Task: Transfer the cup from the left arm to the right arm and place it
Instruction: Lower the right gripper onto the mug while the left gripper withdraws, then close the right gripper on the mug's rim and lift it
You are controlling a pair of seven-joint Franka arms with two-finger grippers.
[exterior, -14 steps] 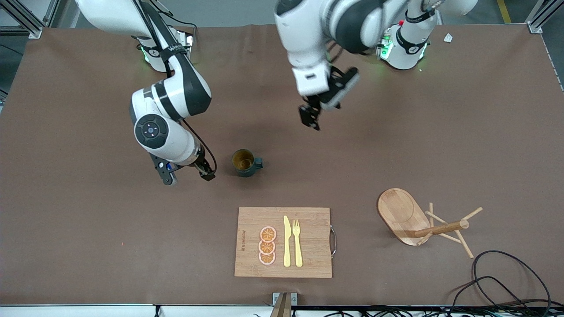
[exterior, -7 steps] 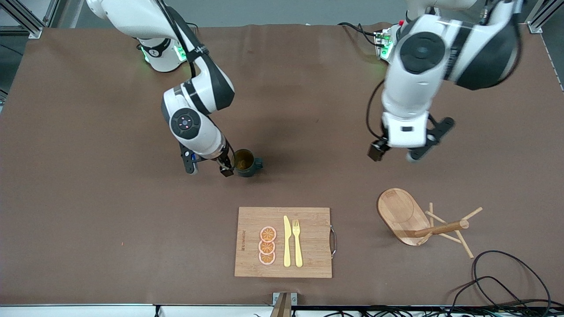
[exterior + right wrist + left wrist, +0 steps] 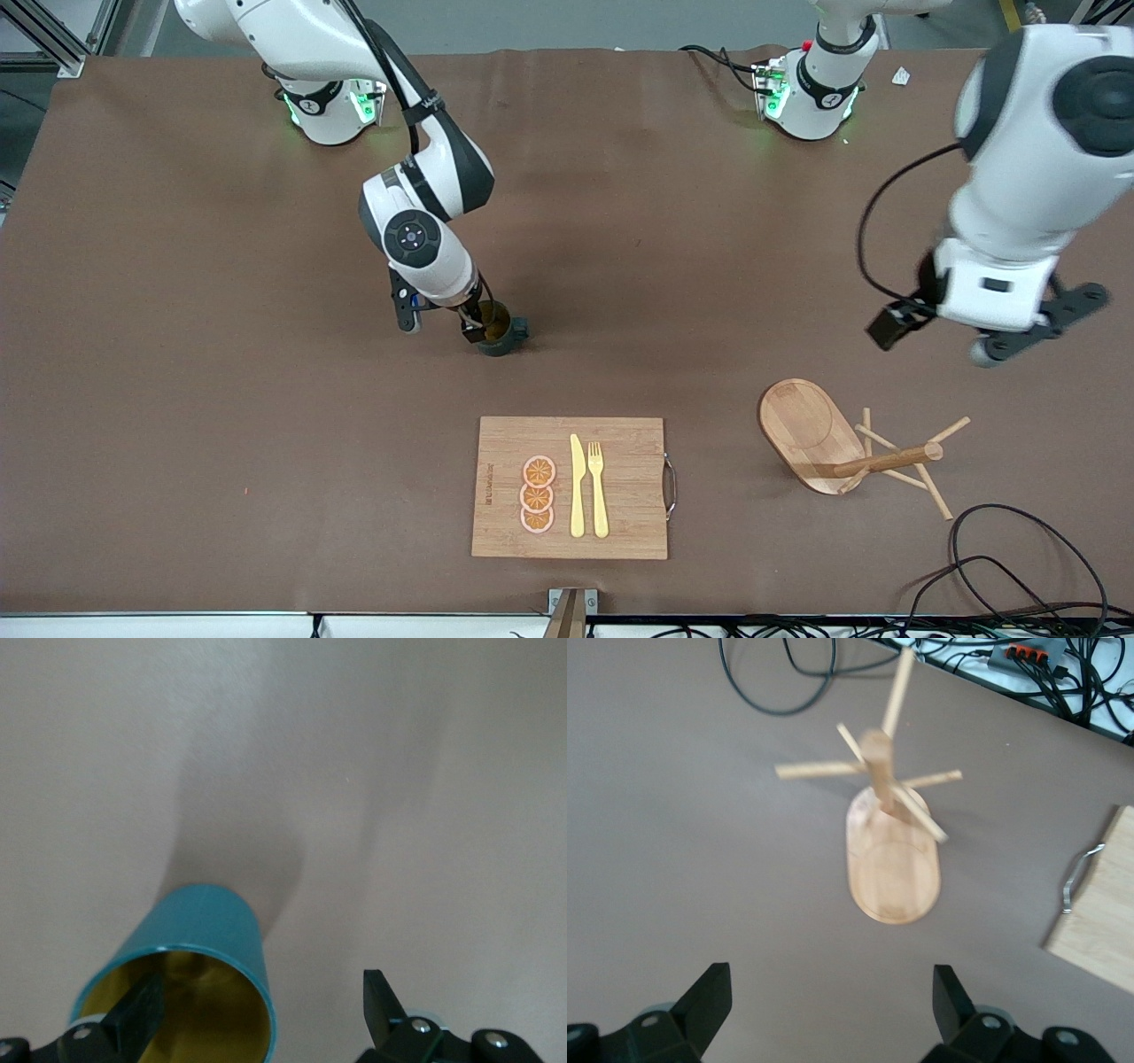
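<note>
The dark teal cup (image 3: 502,338) stands upright on the brown table, handle toward the left arm's end. My right gripper (image 3: 438,326) is open and low at the cup, astride its wall. In the right wrist view the cup (image 3: 217,926) shows its yellow inside; one finger (image 3: 133,1014) is inside it, and the other finger (image 3: 381,1001) is outside over bare table. My left gripper (image 3: 1038,326) is open and empty in the air over the table beside the wooden mug tree (image 3: 842,443). The left wrist view shows its gripper (image 3: 830,1005) with only table between the fingertips.
A wooden cutting board (image 3: 620,443) with orange slices, a knife and a fork lies nearer to the front camera than the cup. The mug tree (image 3: 890,859) stands upright. Black cables (image 3: 1019,549) trail at the table's edge near it.
My right gripper has moved up to the cup and put one finger inside it. My left arm has swung away toward its own end of the table, to over the mug tree area.
</note>
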